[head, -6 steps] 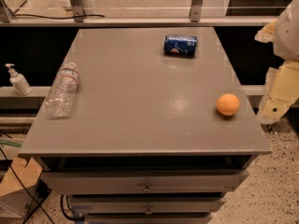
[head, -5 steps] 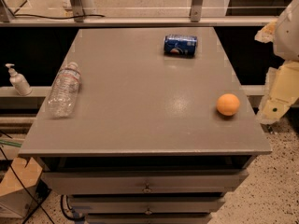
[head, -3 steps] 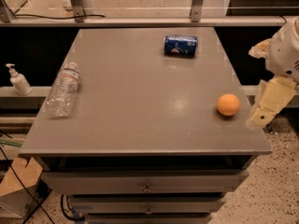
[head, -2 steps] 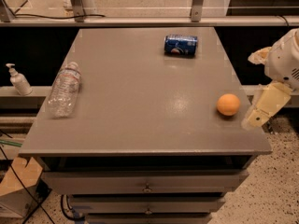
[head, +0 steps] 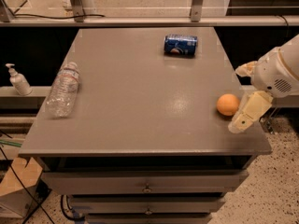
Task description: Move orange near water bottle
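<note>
Orange and matte, the orange (head: 228, 104) rests on the grey table (head: 140, 106), and I place everything else from it. My gripper (head: 240, 96) hangs just to the right of the orange without touching it. It is released and holds nothing, and one cream finger (head: 246, 113) slants down close beside the fruit. The water bottle (head: 63, 89) lies on its side well apart from the orange, far to its left. A blue can (head: 181, 45) lies on its side behind the orange and somewhat left. A white pump bottle (head: 18, 80) stands farther left of the orange than the water bottle does, off the table.
</note>
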You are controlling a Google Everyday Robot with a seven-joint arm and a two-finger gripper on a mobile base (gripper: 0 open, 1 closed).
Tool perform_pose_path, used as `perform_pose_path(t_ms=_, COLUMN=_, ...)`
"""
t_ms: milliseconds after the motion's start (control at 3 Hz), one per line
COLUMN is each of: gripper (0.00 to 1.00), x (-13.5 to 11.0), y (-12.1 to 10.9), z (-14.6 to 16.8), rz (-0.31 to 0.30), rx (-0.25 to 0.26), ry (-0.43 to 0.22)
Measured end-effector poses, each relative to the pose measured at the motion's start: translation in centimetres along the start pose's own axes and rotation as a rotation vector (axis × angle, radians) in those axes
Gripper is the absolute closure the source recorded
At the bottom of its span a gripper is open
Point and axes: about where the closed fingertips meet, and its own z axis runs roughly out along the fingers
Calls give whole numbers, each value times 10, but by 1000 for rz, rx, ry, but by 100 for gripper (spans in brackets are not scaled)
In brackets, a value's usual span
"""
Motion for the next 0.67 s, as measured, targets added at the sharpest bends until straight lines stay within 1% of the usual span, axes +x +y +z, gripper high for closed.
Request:
perform_pose_path(t_ms=333, gripper=0, x=5, y=-2, z=19, rz=18, rx=-40, ry=-25)
perform_pose_path(t_ms=667, gripper=16, x=11, y=-2, z=28, rz=31, rx=-65, ry=-36)
